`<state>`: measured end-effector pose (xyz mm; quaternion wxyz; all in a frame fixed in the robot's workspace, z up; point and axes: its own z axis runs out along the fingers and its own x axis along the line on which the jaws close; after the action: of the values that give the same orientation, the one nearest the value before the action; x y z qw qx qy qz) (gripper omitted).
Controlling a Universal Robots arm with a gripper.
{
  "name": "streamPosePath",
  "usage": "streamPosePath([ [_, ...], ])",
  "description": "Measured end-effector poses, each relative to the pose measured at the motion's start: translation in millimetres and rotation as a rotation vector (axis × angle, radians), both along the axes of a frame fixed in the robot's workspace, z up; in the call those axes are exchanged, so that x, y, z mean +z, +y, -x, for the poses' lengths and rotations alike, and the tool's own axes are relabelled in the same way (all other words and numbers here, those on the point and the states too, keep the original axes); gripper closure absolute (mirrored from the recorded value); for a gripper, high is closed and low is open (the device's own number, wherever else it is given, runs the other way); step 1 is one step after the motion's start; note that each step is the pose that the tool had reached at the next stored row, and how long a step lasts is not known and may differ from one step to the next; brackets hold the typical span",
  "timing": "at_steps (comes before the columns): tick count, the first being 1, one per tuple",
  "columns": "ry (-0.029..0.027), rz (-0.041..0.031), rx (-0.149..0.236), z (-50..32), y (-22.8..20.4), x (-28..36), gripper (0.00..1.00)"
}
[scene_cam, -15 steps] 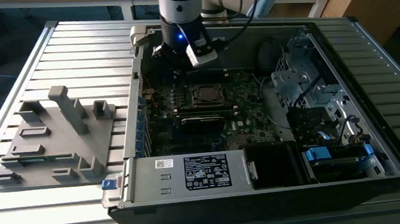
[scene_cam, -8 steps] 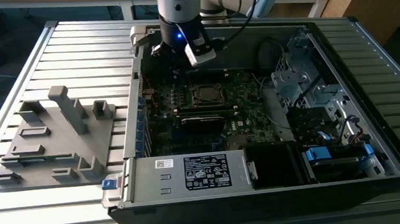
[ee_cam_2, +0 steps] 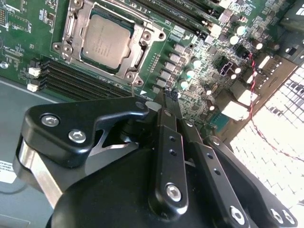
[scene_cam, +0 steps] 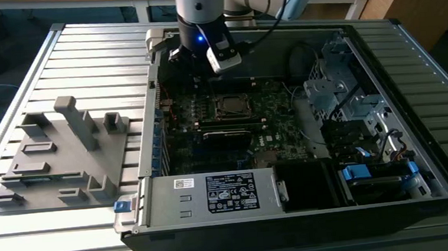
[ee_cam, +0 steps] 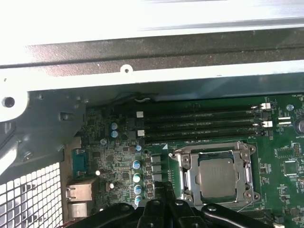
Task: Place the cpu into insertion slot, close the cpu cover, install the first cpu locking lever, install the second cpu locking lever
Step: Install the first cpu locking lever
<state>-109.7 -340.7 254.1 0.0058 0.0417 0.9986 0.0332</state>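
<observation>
Four steps, tally: by my reading the first two are done. The two lever steps are in doubt.
Grey fixture (scene_cam: 60, 154): at the exterior view's left on the slatted table (scene_cam: 15, 75), well apart from the computer case.
Case wall (scene_cam: 156, 100): an upright sheet-metal edge between the fixture and the board. It is the closest hard edge to the arm on that side.
Gripper (ee_cam_2: 164, 99): fingers drawn together with nothing between them. In the exterior view it hangs above the board, near the case wall and a little to the left of the socket, touching nothing.
Cpu (ee_cam_2: 105, 40): seated flat in the insertion slot (ee_cam_2: 65, 46), its silver top showing.
Cpu cover (ee_cam: 191, 180): lying down over the chip's edges, its window framing the top. I judge it closed.
Levers: a thin wire rod (ee_cam_2: 132, 88) juts past the socket's corner. I cannot tell whether either lever is hooked under its catch, so I count both as left to do.
Memory slots (ee_cam: 199, 121): long black rows just beside the socket. They are low and little hindrance.
Power supply box (scene_cam: 213, 194): bounds the board on the near side, apart from the socket.
Drive cage (scene_cam: 340, 93): at the exterior view's right, with loose cables (scene_cam: 375, 144) near it. The room above the socket looks open.
</observation>
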Motion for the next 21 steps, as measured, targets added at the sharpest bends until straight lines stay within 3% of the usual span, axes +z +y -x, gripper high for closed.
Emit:
streamPosePath([
  [21,-0.0014,-0.0071,0.000,2.2,8.2,-0.1,0.90],
])
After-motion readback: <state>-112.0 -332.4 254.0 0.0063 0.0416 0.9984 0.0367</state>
